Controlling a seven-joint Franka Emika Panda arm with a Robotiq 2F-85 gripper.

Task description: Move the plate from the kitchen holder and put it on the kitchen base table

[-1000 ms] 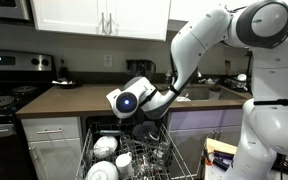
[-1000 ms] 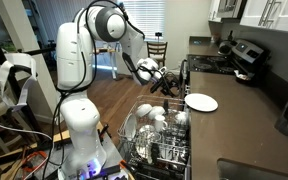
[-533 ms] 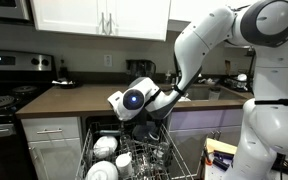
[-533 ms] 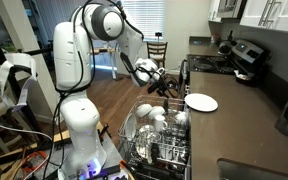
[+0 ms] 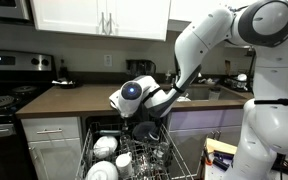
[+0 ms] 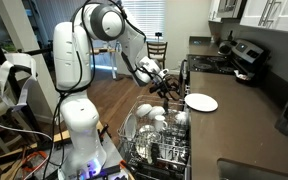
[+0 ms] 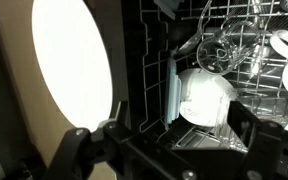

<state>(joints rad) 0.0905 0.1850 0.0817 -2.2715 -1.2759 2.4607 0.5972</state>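
End effector (image 6: 169, 88), in an exterior view: dark, hovering just off the edge of the long flat brown tabletop (image 6: 249, 120), near the round white plate (image 6: 201, 102) but apart from it. The plate lies flat on the tabletop in the same spot as a second ago. Only the end effector has shifted, by a hair. Below it, the pale grey wire dishwasher rack (image 6: 159, 150) carries white bowls (image 6: 149, 120) and other crockery.

In an exterior view from the front, the end effector (image 5: 145, 127) hangs at the front lip of the tabletop (image 5: 74, 100), above the rack (image 5: 134, 162). We cannot read the jaws from here. The plate is not seen; the arm covers that stretch. The white wrist joint (image 5: 132, 93) sits a touch higher than a second back, but the fingers have dipped slightly.

Wrist view: the plate (image 7: 72, 65) fills the left, resting on the brown tabletop (image 7: 6, 100). The rack (image 7: 249, 60) is at right with a white cup (image 7: 206, 98). The end effector (image 7: 164, 140) shows two dark fingers (image 7: 84, 152) standing wide apart at the bottom edge with nothing between them, so it is open and empty.

Our judgement: the plate is out of the rack, released and placed. The recent motion looks like a slight dip, and the task is all but done. What remains is clearing the arm without nudging the plate.
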